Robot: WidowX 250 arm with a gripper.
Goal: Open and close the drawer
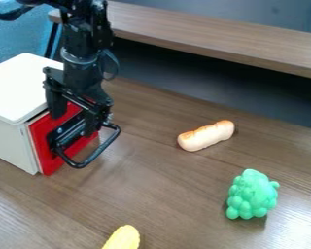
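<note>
The worktop point(171, 189) is brown wood with a streaky grain that runs at a slant across it, and a pale sheen lies on its lower right part. Behind it a long wooden ledge point(216, 43) stretches from the upper left to the right edge, with a dark recess point(184, 80) below and a dull grey-blue surface point(249, 14) beyond. In the upper left corner, behind the cabinet, is something light blue point(15, 36), cut off by the edge of the view.

A white cabinet point(18, 92) with rounded top corners stands on the worktop at the left. The drawer point(43, 141) is at its front, facing right: a red panel close to the white body, with a black looped handle point(103, 147) sticking out from it. Whether the drawer is fully in, I cannot tell.

The black arm point(83, 44) comes in from the top left, and its end effector point(74, 126) hangs right in front of the red panel, its fingers spread, with red showing between them. Whether it touches the panel or handle is unclear.

Out on the open wood, a tan toy bread roll point(207, 135) lies at a slant, near the recess. A bumpy green toy bunch point(252, 194) sits nearer the lower right, and a rounded yellow piece point(124, 238) pokes in at the bottom edge.
</note>
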